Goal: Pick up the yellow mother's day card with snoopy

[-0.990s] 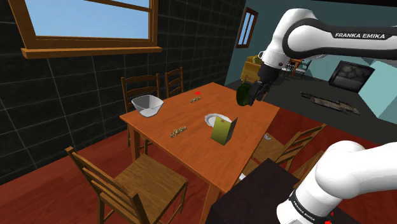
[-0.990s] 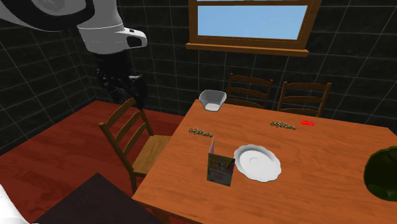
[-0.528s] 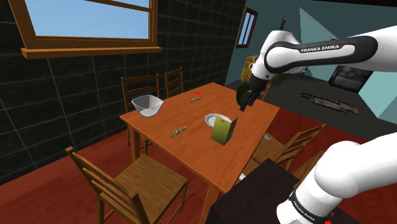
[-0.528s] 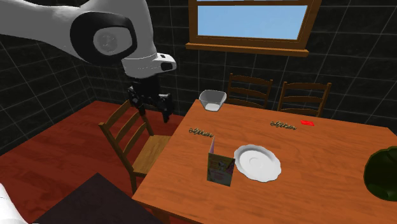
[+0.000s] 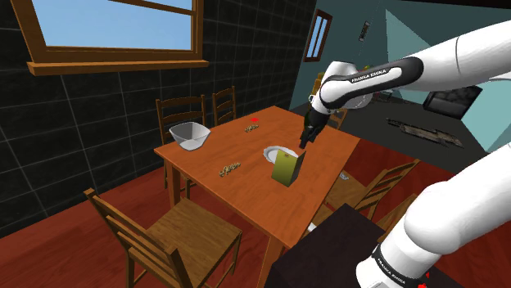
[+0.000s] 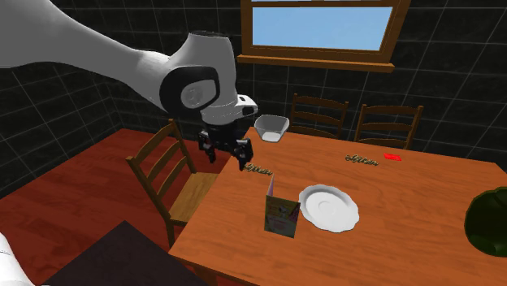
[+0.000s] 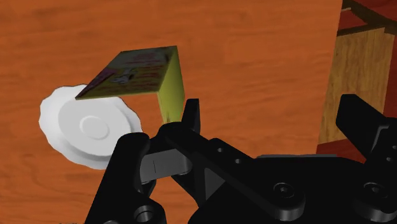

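The yellow card [image 5: 287, 168] stands folded and upright on the wooden table [image 5: 246, 176], right beside a white plate [image 5: 277, 153]. The second exterior view shows the card's [image 6: 281, 214] printed front. My black gripper [image 5: 305, 141] hangs open above the table, a little above and beyond the card, touching nothing. In the second exterior view the gripper [image 6: 228, 155] hovers over the table's left edge with its fingers apart. In the wrist view the card [image 7: 137, 75] and the plate [image 7: 89, 127] lie ahead of the open gripper [image 7: 273, 121], off to the side of one finger [image 7: 191, 114].
A white bowl [image 5: 188, 135] sits at the table's far corner. Small brown pieces [image 6: 256, 169] and a red bit [image 6: 392, 156] lie on the table. A dark green object [image 6: 487, 221] sits at the second exterior view's right edge. Wooden chairs [image 5: 168, 237] surround the table.
The arm has swung down and in toward the table. The gripper has come from well off the table to just over its edge, nearer the card. Nothing on the table has moved.
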You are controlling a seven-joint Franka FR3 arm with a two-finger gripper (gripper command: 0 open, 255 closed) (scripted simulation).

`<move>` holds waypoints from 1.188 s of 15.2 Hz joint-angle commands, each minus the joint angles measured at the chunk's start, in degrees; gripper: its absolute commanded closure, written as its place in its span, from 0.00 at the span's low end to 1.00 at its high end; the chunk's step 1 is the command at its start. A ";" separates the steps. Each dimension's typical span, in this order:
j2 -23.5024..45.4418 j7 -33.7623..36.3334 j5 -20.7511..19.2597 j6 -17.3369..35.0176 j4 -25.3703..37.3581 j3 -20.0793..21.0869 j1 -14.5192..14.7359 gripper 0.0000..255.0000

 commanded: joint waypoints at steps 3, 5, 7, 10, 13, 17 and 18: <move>9.43 -4.68 1.51 6.02 3.37 -2.14 -0.15 0.00; 13.97 -7.08 2.74 8.34 5.50 -2.90 -0.29 0.00; 18.55 -9.56 4.23 10.35 7.95 -3.41 -0.59 0.00; 25.45 -13.28 6.72 12.76 12.20 -3.64 -1.44 0.00; 32.31 -16.71 9.09 14.47 17.13 -3.27 -2.77 0.00; 35.02 -17.79 10.19 16.58 17.65 -2.76 -3.30 0.00; 35.61 -18.01 10.47 17.21 17.59 -2.62 -3.40 0.00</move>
